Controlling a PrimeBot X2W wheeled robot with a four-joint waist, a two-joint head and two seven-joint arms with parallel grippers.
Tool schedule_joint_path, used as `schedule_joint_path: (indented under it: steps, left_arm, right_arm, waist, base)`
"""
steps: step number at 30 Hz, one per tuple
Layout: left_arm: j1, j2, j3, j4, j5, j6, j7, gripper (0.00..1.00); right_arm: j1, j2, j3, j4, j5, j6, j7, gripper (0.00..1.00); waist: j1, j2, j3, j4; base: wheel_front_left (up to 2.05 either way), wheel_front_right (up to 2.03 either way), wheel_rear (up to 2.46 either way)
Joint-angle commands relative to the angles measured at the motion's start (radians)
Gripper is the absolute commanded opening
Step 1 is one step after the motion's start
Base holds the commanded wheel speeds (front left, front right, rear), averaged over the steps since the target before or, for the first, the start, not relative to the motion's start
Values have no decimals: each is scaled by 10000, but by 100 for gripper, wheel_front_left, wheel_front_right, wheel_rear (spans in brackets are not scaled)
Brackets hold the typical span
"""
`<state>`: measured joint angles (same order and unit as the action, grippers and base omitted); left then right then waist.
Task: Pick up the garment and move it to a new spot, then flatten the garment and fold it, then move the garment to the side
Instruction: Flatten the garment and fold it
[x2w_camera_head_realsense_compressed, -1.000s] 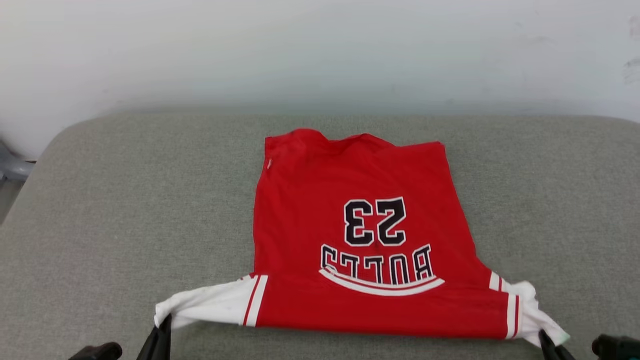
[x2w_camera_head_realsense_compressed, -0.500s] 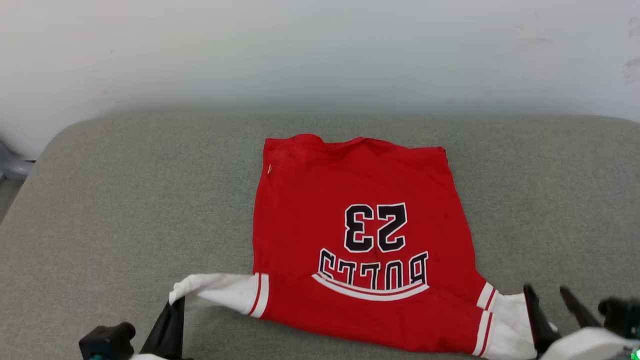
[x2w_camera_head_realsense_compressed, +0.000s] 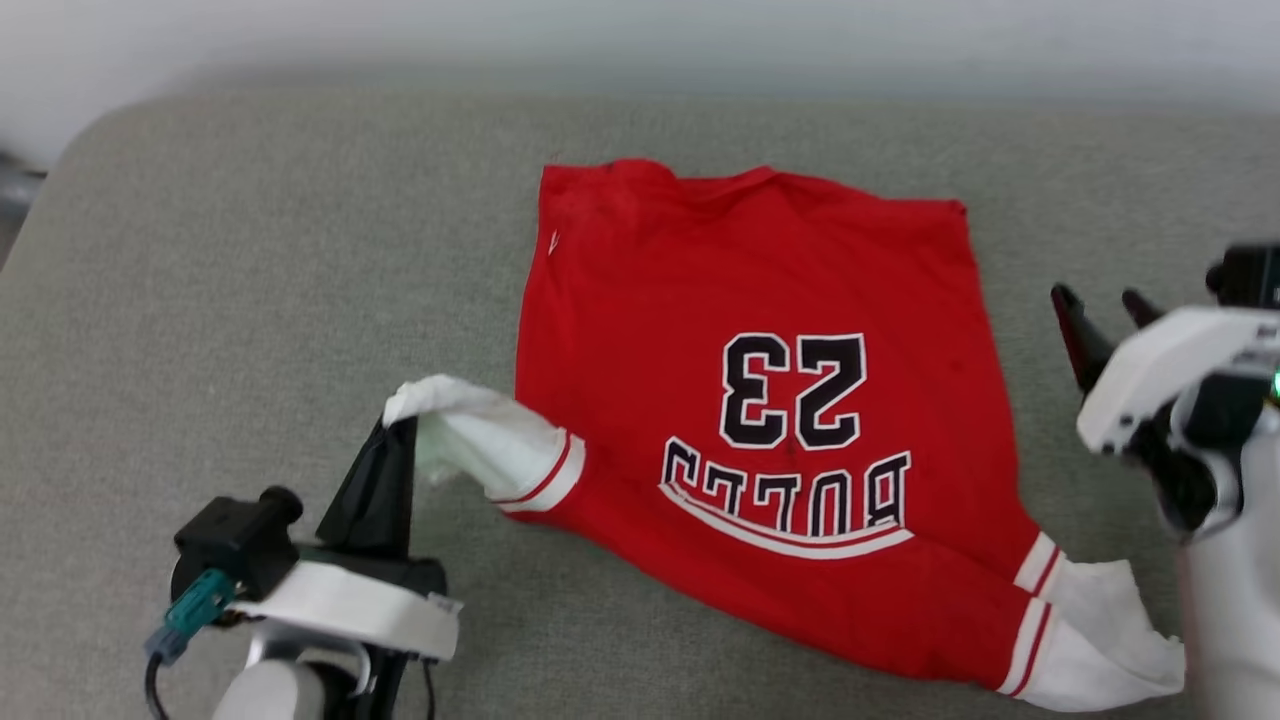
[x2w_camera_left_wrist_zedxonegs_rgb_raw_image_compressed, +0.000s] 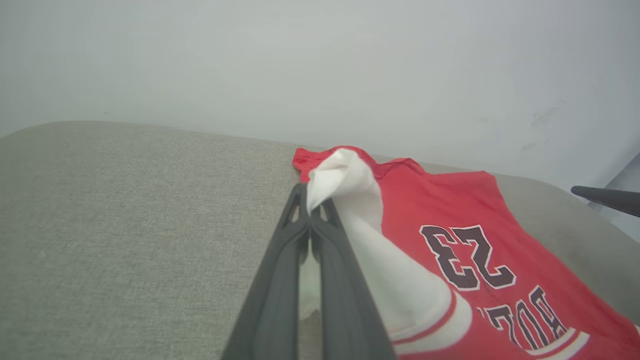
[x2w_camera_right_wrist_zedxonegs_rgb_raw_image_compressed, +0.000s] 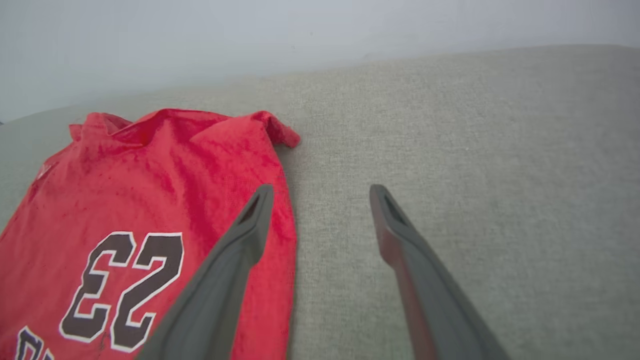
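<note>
The garment (x2w_camera_head_realsense_compressed: 760, 380), a red jersey with black "23" lettering and a curved white stripe, lies spread on the grey cushion, chest up and upside down to me. My left gripper (x2w_camera_head_realsense_compressed: 402, 425) is shut on the tip of its white left sleeve (x2w_camera_head_realsense_compressed: 470, 440), holding it lifted and drawn inward; the left wrist view shows the garment (x2w_camera_left_wrist_zedxonegs_rgb_raw_image_compressed: 450, 235) with the white cloth pinched at the left gripper (x2w_camera_left_wrist_zedxonegs_rgb_raw_image_compressed: 308, 210) tips. My right gripper (x2w_camera_head_realsense_compressed: 1100, 300) hangs open above the cushion beside the jersey's right edge; the right wrist view shows the right gripper (x2w_camera_right_wrist_zedxonegs_rgb_raw_image_compressed: 320, 197) empty beside the garment (x2w_camera_right_wrist_zedxonegs_rgb_raw_image_compressed: 150, 200). The other white sleeve (x2w_camera_head_realsense_compressed: 1095, 640) lies loose.
The grey fabric cushion (x2w_camera_head_realsense_compressed: 250, 280) carries everything, with bare room to the left and right of the jersey. A pale wall (x2w_camera_head_realsense_compressed: 640, 30) runs behind it. The cushion's rounded left corner (x2w_camera_head_realsense_compressed: 90, 130) drops off toward a grey object (x2w_camera_head_realsense_compressed: 15, 185).
The camera has tilted down. My right gripper has let go of the right sleeve, opened and risen forward along the jersey's edge. My left gripper has carried the left sleeve forward and inward.
</note>
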<state>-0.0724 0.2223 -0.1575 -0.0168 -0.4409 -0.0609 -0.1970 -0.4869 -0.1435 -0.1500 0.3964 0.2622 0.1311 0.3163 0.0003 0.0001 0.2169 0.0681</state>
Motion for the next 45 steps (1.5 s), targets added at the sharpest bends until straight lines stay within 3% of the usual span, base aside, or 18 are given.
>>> schedule_joint_path:
  steps: [1, 13, 18, 23, 24, 25, 26, 31, 37, 45]
  left_arm:
    - [-273, -71, -97, -45, 65, -66, -83, 0]
    - [-1806, -500, -710, 306, 44, -420, -472, 0]
    - [-2141, -594, -791, 452, -14, -518, -600, 0]
    - [-2249, -641, -936, 559, 37, -592, -649, 0]
    - [-2248, -645, -953, 587, 40, -606, -659, 0]
    - [-2235, -655, -964, 617, 36, -605, -669, 0]
    - [-2215, -661, -974, 641, 35, -606, -676, 0]
    - [-1998, -587, -932, 865, 38, -621, -690, 0]
    - [-1414, -404, -798, 1236, 50, -549, -696, 0]
    - [-100, -208, -582, 1478, -195, -96, -410, 0]
  right_arm:
    - [-528, -82, 67, 339, -13, -7, 292, 100]
    - [-4616, -636, 538, 3032, -633, -6, 3465, 100]
    - [-5307, -787, 531, 3832, -1025, -6, 3959, 100]
    - [-4960, -715, 346, 5285, -1344, -7, 5134, 100]
    - [-4840, -687, 293, 5544, -1464, -7, 5444, 91]
    - [-4732, -625, 255, 5765, -1551, -9, 5699, 8]
    - [-4694, -541, 169, 5864, -1547, -7, 5803, 0]
    - [-4958, -506, 133, 5625, -1685, -6, 5453, 0]
    - [-4921, -1026, 668, 4853, -1469, -10, 4822, 0]
    - [-2753, -1869, 1226, 3267, -314, -9, 4640, 0]
  waist:
    - [-3, -1, 565, 409]
    - [-3, -1, 2192, 1331]
    - [-3, -1, 2592, 1616]
    - [-3, -1, 2662, 1767]
    - [-3, -1, 2646, 1782]
    - [-3, -1, 2617, 1793]
    - [-3, -1, 2591, 1798]
    - [-3, -1, 2216, 1703]
    - [-3, -1, 1234, 1407]
    - [-3, -1, -214, 882]
  base:
    - [0, 0, 0]
    - [0, 0, 0]
    - [0, 0, 0]
    - [0, 0, 0]
    - [0, 0, 0]
    - [0, 0, 0]
    - [0, 0, 0]
    - [0, 0, 0]
    - [0, 0, 0]
    - [0, 0, 0]
